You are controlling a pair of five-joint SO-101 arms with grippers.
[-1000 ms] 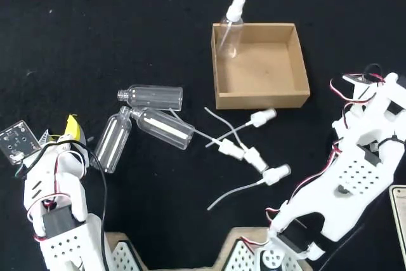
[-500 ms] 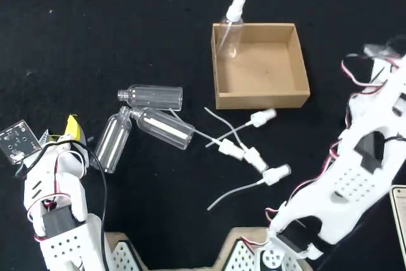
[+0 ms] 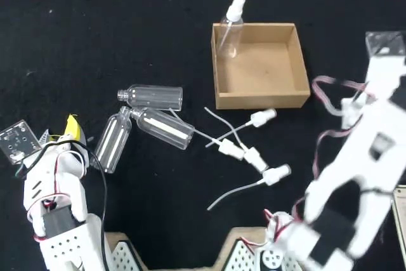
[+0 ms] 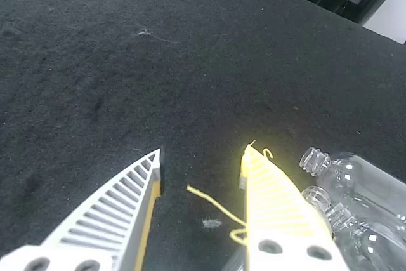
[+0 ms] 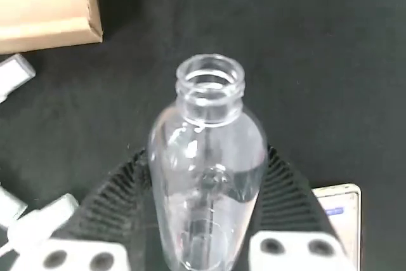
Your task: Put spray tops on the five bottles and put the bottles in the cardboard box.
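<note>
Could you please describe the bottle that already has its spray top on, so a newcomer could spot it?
Start at the cardboard box. The bottle stands in its far left corner. It alone wears a white spray top; the other bottles have bare necks.

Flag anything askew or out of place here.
A frayed yellow strand trails from the left gripper's yellow finger. Four white spray tops lie loose, their tubes crossed. Three uncapped clear plastic bottles lie on their sides, bunched together. Nothing looks spilled or broken.
</note>
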